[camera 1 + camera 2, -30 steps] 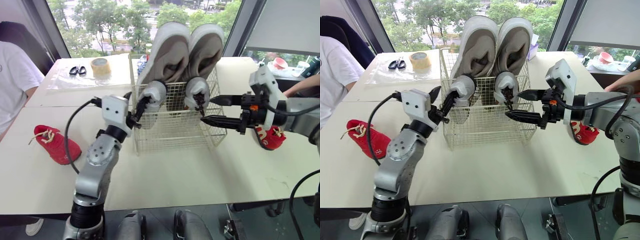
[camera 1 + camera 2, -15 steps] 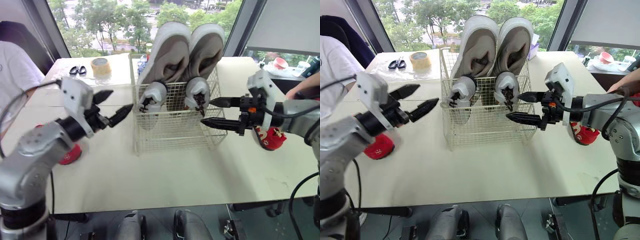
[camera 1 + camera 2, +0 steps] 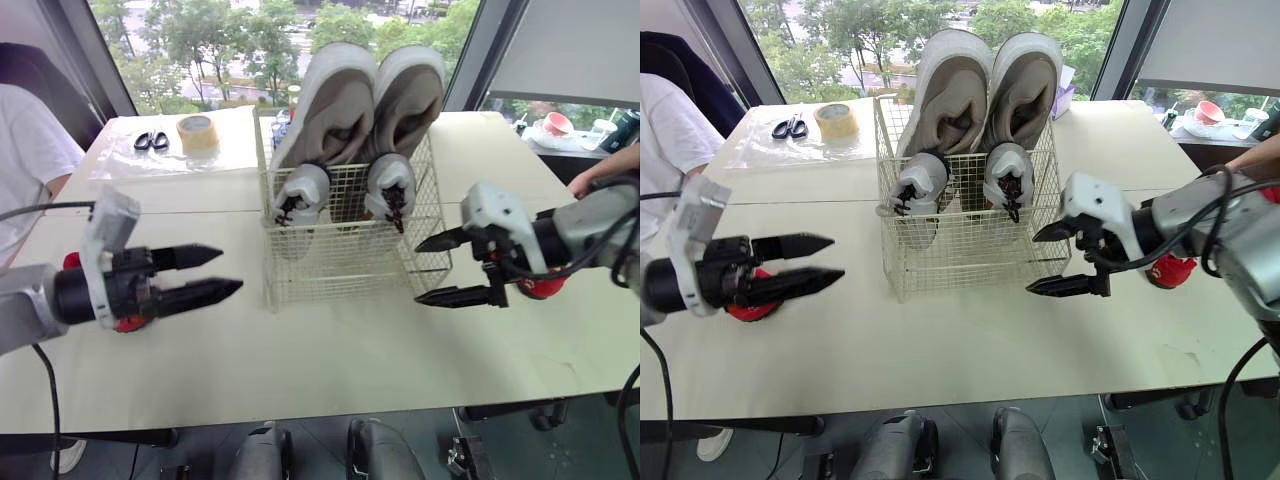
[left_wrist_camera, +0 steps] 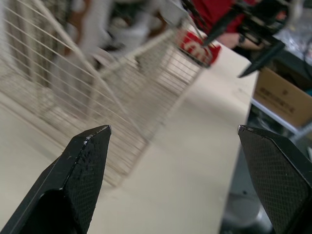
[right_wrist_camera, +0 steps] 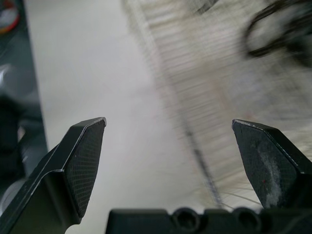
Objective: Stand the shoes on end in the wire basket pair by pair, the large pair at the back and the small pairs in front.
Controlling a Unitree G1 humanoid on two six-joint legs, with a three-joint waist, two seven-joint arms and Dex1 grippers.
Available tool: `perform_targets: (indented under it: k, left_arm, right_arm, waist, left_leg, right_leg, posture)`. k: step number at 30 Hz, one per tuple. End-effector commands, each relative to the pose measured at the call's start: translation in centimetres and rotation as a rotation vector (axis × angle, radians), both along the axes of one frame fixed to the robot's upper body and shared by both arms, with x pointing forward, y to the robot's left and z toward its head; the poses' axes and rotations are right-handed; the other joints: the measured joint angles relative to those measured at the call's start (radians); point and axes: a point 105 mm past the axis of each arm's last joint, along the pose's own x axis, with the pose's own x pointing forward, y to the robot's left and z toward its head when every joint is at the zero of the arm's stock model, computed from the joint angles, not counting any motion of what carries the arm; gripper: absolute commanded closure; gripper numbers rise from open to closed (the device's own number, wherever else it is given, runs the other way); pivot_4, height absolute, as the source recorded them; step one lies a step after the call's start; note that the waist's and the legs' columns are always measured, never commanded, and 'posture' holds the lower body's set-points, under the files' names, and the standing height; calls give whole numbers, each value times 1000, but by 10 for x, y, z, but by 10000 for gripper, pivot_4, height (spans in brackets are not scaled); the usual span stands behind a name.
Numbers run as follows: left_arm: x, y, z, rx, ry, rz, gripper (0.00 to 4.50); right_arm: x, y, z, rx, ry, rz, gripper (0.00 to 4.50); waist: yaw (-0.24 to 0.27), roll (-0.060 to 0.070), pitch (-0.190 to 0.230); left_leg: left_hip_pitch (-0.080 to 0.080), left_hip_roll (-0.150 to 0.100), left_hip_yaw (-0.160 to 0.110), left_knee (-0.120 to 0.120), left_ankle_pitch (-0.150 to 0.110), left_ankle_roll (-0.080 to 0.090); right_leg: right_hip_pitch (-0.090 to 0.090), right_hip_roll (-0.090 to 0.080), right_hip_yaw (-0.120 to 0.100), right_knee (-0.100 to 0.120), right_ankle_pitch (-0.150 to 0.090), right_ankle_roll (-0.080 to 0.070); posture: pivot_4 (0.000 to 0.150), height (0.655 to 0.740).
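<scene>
The left gripper (image 3: 232,268), fingers spread and empty, hovers at 8 o'clock of the white wire basket (image 3: 350,272). The right gripper (image 3: 417,273), fingers wide and empty too, sits at its 4 o'clock. Inside the basket, the large grey pair of shoes (image 3: 370,90) stands on end at 12, with the small grey pair (image 3: 302,188) in front. A small red shoe (image 3: 748,311) peeks out by the left wrist, a second red shoe (image 3: 546,288) by the right.

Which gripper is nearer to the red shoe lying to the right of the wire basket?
Right. The right gripper is close beside the red shoe, between it and the wire basket. The left gripper is on the basket's opposite side.
</scene>
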Motion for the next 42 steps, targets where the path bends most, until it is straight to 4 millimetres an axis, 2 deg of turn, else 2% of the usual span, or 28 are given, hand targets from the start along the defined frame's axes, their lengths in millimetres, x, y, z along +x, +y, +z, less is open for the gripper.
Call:
perform_targets:
  k: [1, 2, 5, 7, 8, 12, 18, 23, 35, 42]
  left_arm:
    - [-10, -8, -6, 42, -17, -44, 2254]
    - [-10, -10, -8, 46, -22, -44, 2254]
    - [-9, -13, -6, 23, -44, -35, 0]
    - [-8, -13, -7, 18, -54, -20, 0]
    - [-7, -14, -8, 16, -57, -13, 0]
    - [-7, -15, -11, 18, -59, -1, 0]
    - [-4, -18, -15, 19, -67, 11, 0]
    - [5, -20, -16, 17, -80, 29, 0]
    - [15, -23, -17, 41, -101, 46, 0]
    - [13, -22, -18, 44, -97, 45, 0]
  right_arm:
    - [10, 1, -3, -64, -61, 19, 0]
    - [13, 0, -5, -76, -62, 18, 0]
    - [16, -1, -14, -103, -47, 26, 7455]
    - [17, -2, -19, -113, -38, 21, 16793]
    - [17, -1, -21, -114, -33, 25, 22949]
    - [15, 6, -21, -94, -39, 54, 43308]
    - [13, 28, -7, -11, -140, 160, 44264]
    - [7, 48, -5, 0, -245, 292, 44264]
    - [15, 58, -20, -101, -395, 481, 44264]
    - [11, 74, -13, -25, -400, 535, 44264]
  waist:
    - [1, 0, 0]
    - [2, 0, 0]
    - [5, 0, 0]
    - [4, 0, 0]
    - [3, 0, 0]
    - [5, 0, 0]
    - [3, 0, 0]
    - [-11, 1, 0]
    - [-30, 1, 1]
    - [-32, 1, 1]
  left_leg:
    - [0, 0, 0, 0, 0, 0]
    - [0, 0, 0, 0, 0, -1]
    - [-1, 0, 0, 0, 0, -1]
    - [-1, 0, 0, 0, 1, 1]
    - [-1, 0, 0, 0, 1, 1]
    - [-1, 0, 0, -1, 1, 1]
    - [0, 0, -1, -1, 1, 0]
    - [0, 2, 0, -1, 2, 0]
    - [1, 5, 2, -2, 3, -4]
    - [3, 6, 2, -8, 6, -8]
  right_leg:
    - [0, 0, 0, 0, 0, 0]
    - [0, 0, 0, 0, 0, 0]
    - [-1, 0, 0, 0, 0, 0]
    - [-1, 0, 0, 0, 0, 0]
    - [-1, 0, 0, 0, 0, 0]
    - [-1, 1, 0, 0, 0, -1]
    - [0, 1, -1, 0, -1, -2]
    - [-1, 3, -1, 1, 0, -2]
    - [-2, 8, 1, 2, 0, -2]
    - [-4, 9, 2, 3, 0, -4]
  posture:
    - [1500, 7400]
    - [1500, 7400]
    - [1500, 7400]
    - [1500, 7400]
    - [1500, 7400]
    - [1500, 7400]
    - [1500, 7400]
    - [1500, 7400]
    - [1500, 7400]
    - [1500, 7400]
